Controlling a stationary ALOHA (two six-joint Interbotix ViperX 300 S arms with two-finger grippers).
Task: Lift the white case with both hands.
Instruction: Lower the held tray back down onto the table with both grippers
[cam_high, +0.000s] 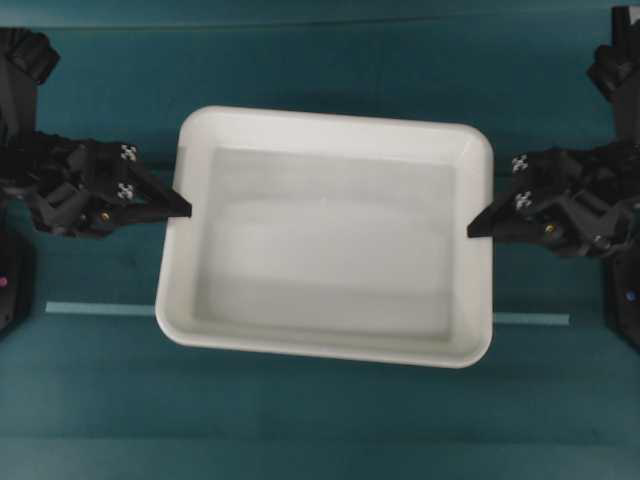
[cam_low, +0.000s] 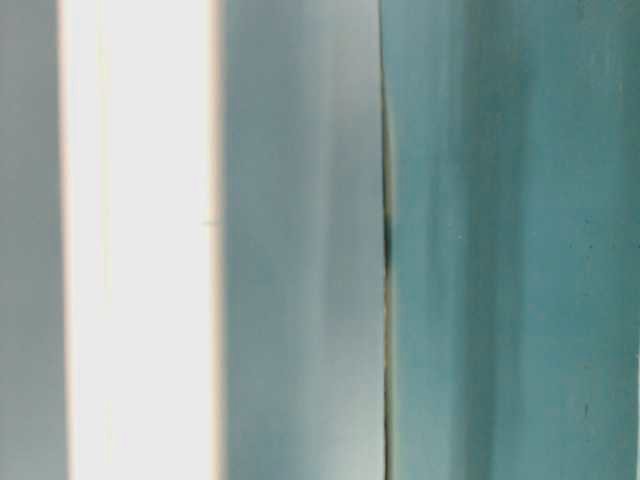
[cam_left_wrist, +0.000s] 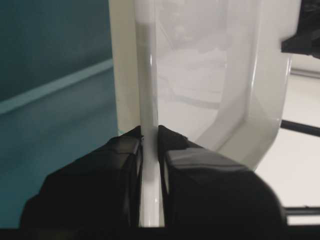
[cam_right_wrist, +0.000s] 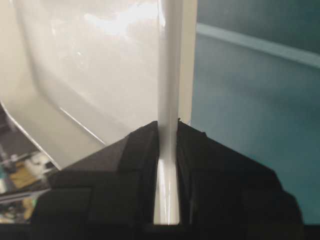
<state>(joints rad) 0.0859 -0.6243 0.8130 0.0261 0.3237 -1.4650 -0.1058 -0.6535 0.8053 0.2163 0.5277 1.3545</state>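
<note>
The white case lies broadside in the middle of the overhead view, its smooth inside bare. My left gripper is shut on the rim of its left short side, and my right gripper is shut on the rim of its right short side. In the left wrist view the black jaws pinch the thin white rim from both sides. The right wrist view shows the same: the gripper clamps the rim. A blurred white wall of the case fills about a quarter of the table-level view.
The table is covered in teal cloth. A pale tape strip runs across it, passes behind the case and comes out on the right. The black arm bases stand at the left edge and the right edge.
</note>
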